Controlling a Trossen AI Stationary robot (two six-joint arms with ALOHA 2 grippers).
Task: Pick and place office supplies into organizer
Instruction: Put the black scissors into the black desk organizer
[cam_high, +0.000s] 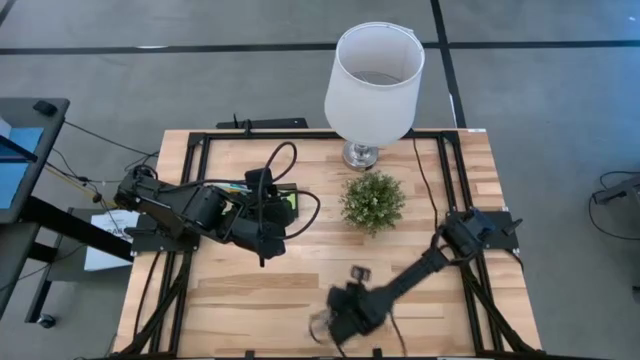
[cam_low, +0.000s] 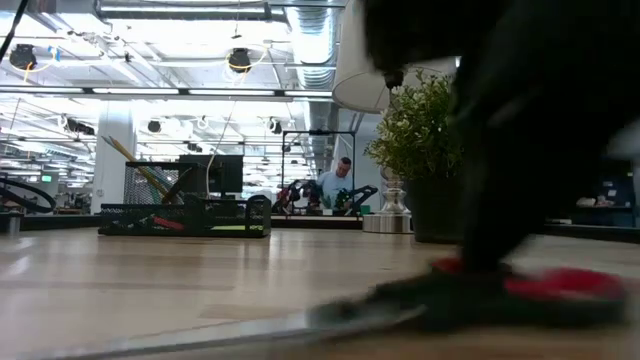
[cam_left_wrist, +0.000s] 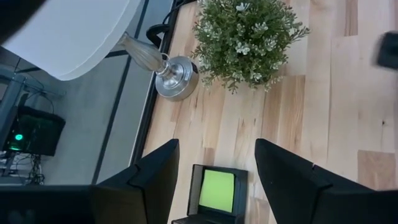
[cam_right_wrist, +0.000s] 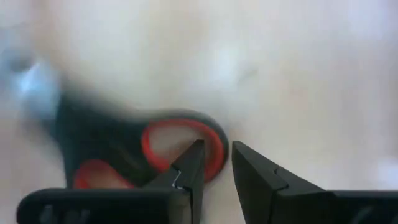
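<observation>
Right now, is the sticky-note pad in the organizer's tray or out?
In. The lime-green sticky-note pad lies inside the organizer's low square tray, below the open left hand.

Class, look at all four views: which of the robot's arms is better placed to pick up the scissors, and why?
Right. The right gripper is down at the scissors, its fingers straddling a red handle loop near the table's front edge. The left gripper hangs open above the organizer, far from them.
</observation>
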